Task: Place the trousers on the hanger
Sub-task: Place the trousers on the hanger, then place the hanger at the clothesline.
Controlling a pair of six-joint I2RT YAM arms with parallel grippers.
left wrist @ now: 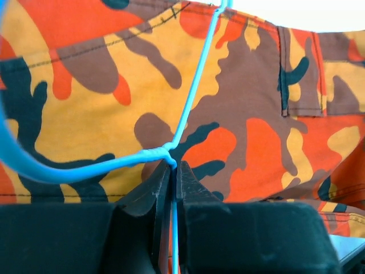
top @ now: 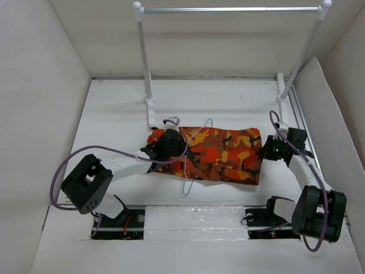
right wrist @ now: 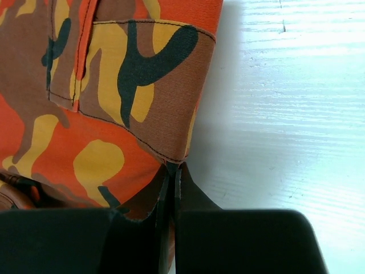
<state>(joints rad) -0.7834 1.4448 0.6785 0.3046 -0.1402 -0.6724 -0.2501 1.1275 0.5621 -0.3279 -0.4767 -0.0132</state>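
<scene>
Top external shows me the trousers [top: 228, 155] folded on the table [top: 228, 100], the hanger [top: 184, 171] across their left end. My left gripper [left wrist: 173, 169] clamps its wire; my right gripper [right wrist: 173, 171] pinches the trousers' right edge, white table beyond.

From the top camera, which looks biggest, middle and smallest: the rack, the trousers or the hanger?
1. rack, though its bar sits nearer the camera
2. trousers
3. hanger, just thin wire
</scene>
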